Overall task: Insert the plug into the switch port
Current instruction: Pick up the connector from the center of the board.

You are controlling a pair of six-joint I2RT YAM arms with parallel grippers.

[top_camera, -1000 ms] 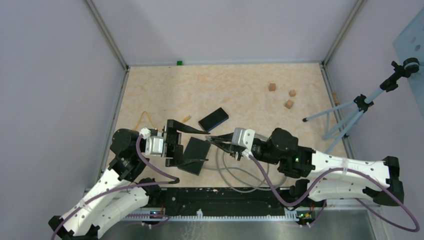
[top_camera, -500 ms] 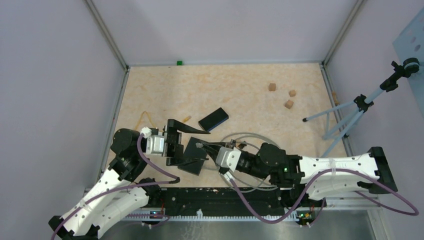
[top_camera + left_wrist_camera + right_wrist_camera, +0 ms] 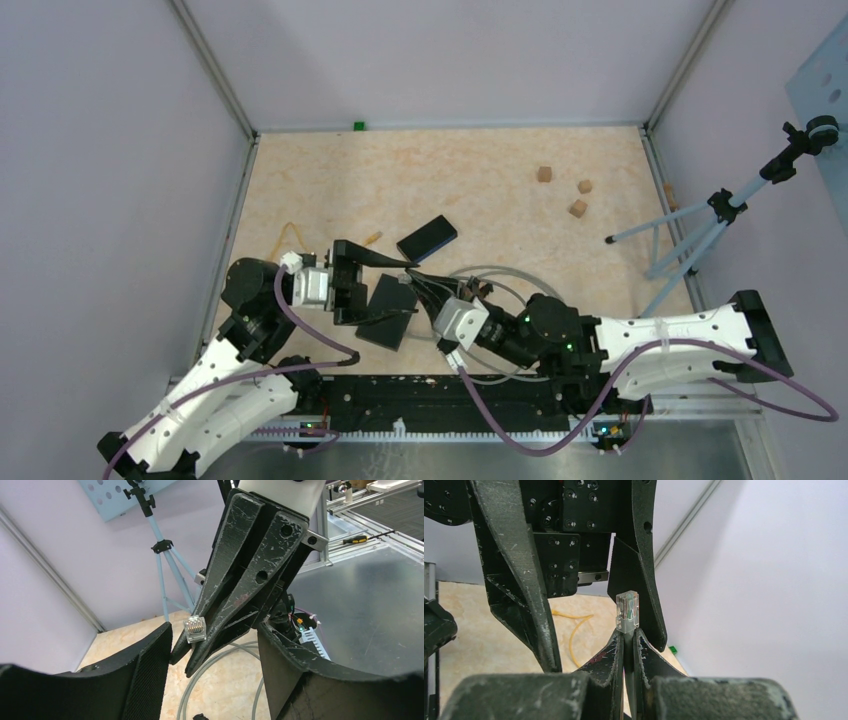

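My right gripper (image 3: 628,632) is shut on a clear plug (image 3: 627,611) that sticks out past its fingertips, with a grey cable (image 3: 500,275) trailing behind it. The plug (image 3: 195,629) sits between the spread fingers (image 3: 521,590) of my left gripper (image 3: 413,292), which is open and holds nothing. In the top view the right gripper (image 3: 415,278) reaches in from the right. A flat black box (image 3: 392,335), which I take for the switch, lies beneath the left fingers. Its port shows in no view.
A second black box (image 3: 427,238) lies just beyond the grippers. Three wooden cubes (image 3: 578,208) sit at the back right. A blue tripod (image 3: 700,225) stands by the right wall. A yellow cord (image 3: 290,235) lies far left, and a small green block (image 3: 358,126) at the back wall.
The right arm has turned its gripper, moving the plug only a little. The left fingers have drawn slightly closer together.
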